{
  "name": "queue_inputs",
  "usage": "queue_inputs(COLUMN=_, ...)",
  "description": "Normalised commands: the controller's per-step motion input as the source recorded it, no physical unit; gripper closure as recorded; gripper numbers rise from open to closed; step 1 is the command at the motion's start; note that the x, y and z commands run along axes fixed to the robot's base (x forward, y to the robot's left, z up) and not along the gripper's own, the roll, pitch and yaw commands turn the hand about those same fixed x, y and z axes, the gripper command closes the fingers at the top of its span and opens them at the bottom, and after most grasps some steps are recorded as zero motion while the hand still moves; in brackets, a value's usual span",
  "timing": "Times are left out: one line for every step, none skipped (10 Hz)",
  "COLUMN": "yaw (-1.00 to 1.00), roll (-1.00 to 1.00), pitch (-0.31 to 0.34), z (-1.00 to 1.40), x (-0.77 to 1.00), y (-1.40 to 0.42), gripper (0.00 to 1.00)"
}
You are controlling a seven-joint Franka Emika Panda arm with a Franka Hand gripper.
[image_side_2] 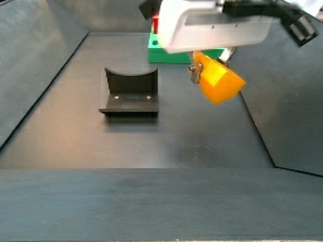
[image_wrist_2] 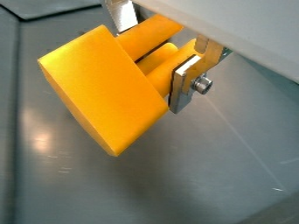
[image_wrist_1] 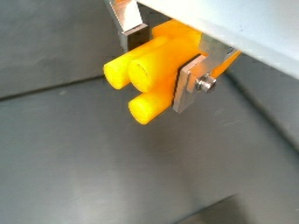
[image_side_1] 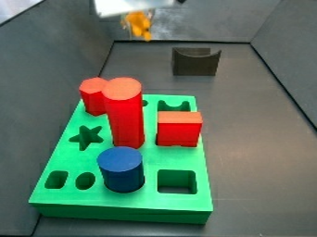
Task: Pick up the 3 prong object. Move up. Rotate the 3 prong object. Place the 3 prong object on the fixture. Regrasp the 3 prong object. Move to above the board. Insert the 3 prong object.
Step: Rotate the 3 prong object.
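My gripper (image_wrist_1: 163,63) is shut on the 3 prong object (image_wrist_1: 146,74), a yellow-orange block with three round prongs; its flat base shows in a wrist view (image_wrist_2: 100,87). The silver fingers (image_wrist_1: 190,83) clamp it across the prongs. In a side view the gripper (image_side_1: 139,22) holds the piece (image_side_1: 141,26) high above the far floor, left of the fixture (image_side_1: 195,61). In a side view the piece (image_side_2: 220,80) hangs right of the fixture (image_side_2: 128,93). The green board (image_side_1: 124,171) lies near the front, with only its edge showing in a side view (image_side_2: 171,52).
On the board stand a red cylinder (image_side_1: 124,111), a red hexagonal piece (image_side_1: 92,94), a red rectangular block (image_side_1: 180,128) and a blue cylinder (image_side_1: 120,169). Star, square and round holes are open. Grey walls enclose the dark floor (image_side_2: 139,142).
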Motion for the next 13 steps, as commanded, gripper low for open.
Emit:
queue_inputs(yaw=-0.02, roll=-0.04, pitch=0.075, z=0.23, x=0.07, y=0.23, gripper=1.00)
queue_inputs(yaw=-1.00, roll=0.00, pitch=0.000, z=0.00, x=0.00, y=0.00, gripper=1.00)
queue_inputs(yaw=-1.00, roll=0.00, pitch=0.000, z=-0.05, x=0.00, y=-0.02, gripper=1.00)
queue_inputs(yaw=-1.00, roll=0.00, pitch=-0.001, z=-0.05, x=0.00, y=-0.01, gripper=1.00)
queue_inputs(yaw=-1.00, roll=0.00, pitch=-0.001, z=-0.04, x=0.00, y=0.00, gripper=1.00)
queue_inputs(yaw=-1.00, roll=0.00, pitch=-0.001, z=-0.03, x=0.01, y=0.00, gripper=1.00)
queue_inputs(yaw=-1.00, roll=0.00, pitch=-0.001, z=-0.03, x=0.01, y=0.01, gripper=1.00)
queue_inputs(yaw=-1.00, roll=0.00, pitch=-0.001, z=-0.03, x=0.01, y=0.01, gripper=1.00)
queue_inputs(yaw=-1.00, roll=0.00, pitch=-0.001, z=-0.03, x=0.01, y=0.01, gripper=1.00)
queue_inputs(yaw=-1.00, roll=0.00, pitch=-0.001, z=-0.03, x=0.01, y=0.01, gripper=1.00)
queue_inputs(yaw=-1.00, roll=0.00, pitch=-0.002, z=-0.03, x=0.01, y=0.01, gripper=1.00)
queue_inputs(yaw=-1.00, roll=0.00, pitch=-0.002, z=-0.03, x=0.01, y=0.01, gripper=1.00)
queue_inputs(yaw=-1.00, roll=0.00, pitch=-0.002, z=-0.03, x=0.01, y=0.02, gripper=1.00)
